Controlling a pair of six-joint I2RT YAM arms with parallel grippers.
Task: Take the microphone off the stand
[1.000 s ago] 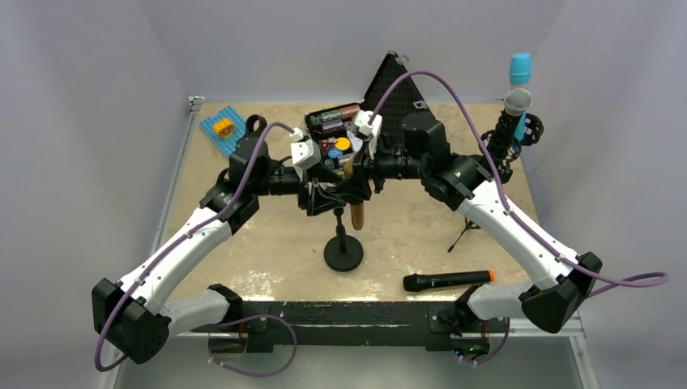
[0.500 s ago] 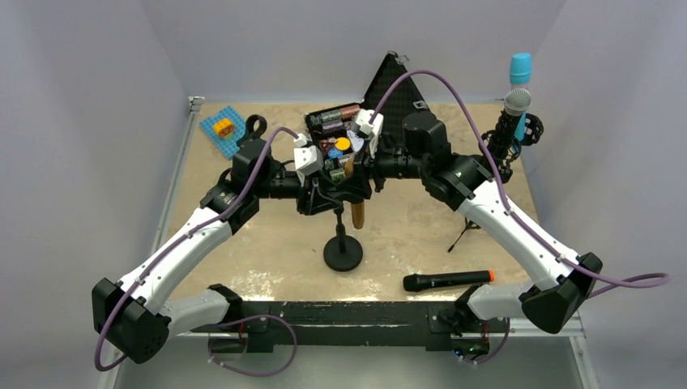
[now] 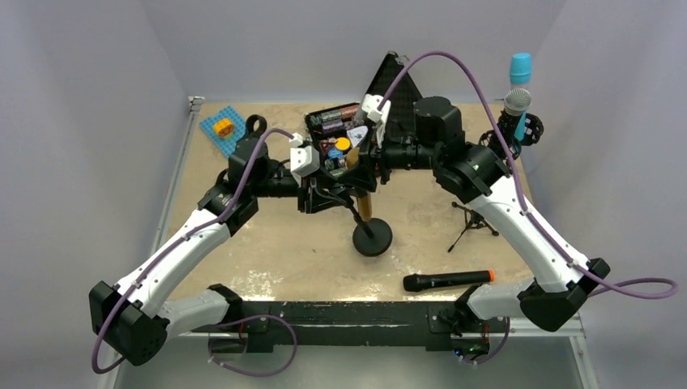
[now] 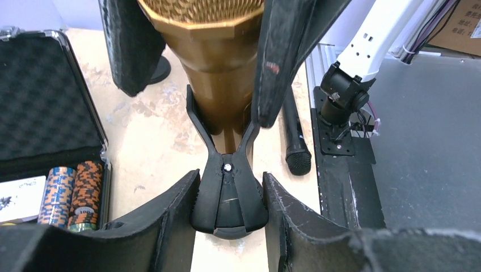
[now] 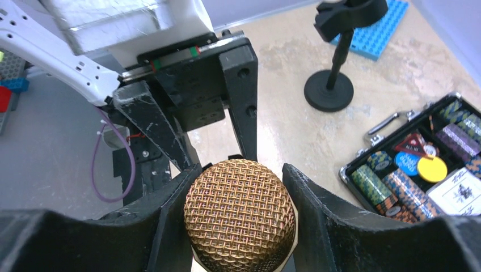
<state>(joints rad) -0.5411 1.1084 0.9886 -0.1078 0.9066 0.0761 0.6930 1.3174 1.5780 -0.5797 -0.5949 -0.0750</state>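
Observation:
The gold microphone (image 3: 363,204) sits in the black clip (image 4: 228,195) of a round-based stand (image 3: 373,241), which leans over the middle of the table. My right gripper (image 5: 241,190) is shut on the microphone's mesh head (image 5: 239,212), one finger on each side. My left gripper (image 4: 230,184) is shut on the clip just below the gold body (image 4: 224,62), its fingers (image 4: 170,221) pressed against the clip's sides. In the top view the left gripper (image 3: 328,197) and right gripper (image 3: 362,164) meet over the stand.
An open poker-chip case (image 3: 336,134) lies right behind the grippers. A black microphone (image 3: 448,280) lies near the front edge. A small tripod (image 3: 474,223), two upright microphones (image 3: 517,101), an empty stand (image 5: 340,56) and a blue baseplate (image 3: 223,128) stand around.
The left gripper has closed on the clip. The right arm has pulled the microphone head back, and the stand now leans with its base slid to the right.

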